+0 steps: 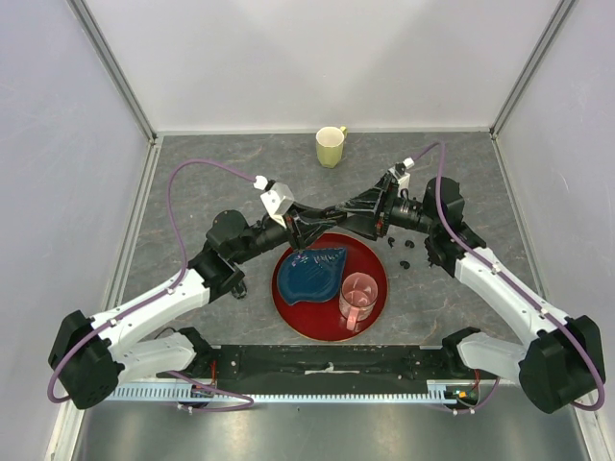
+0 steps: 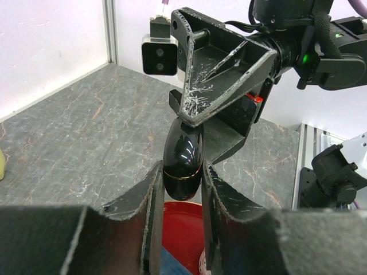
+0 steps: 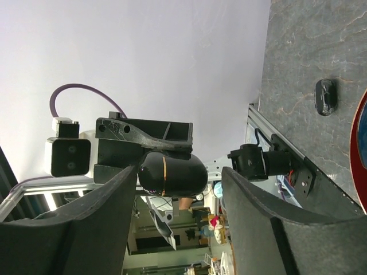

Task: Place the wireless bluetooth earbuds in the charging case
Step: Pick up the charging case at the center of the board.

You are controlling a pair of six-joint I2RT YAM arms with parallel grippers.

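The charging case (image 2: 183, 163), a glossy black pebble with its lid closed, is held in the air over the middle of the surface (image 1: 192, 182), above the far rim of the red tray (image 1: 382, 279). It is clamped in the left tool (image 2: 182, 175). Its long axis runs out along that tool's fingers. The free end is offered to the right tool (image 3: 179, 171), whose jaws are spread either side without gripping, apparently so the lid can be opened. The earbuds (image 1: 405, 242) lie on the surface between tray and right edge.

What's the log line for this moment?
left gripper: shut on case | right gripper: open, jaws around case | case: over plate | earbuds: on table
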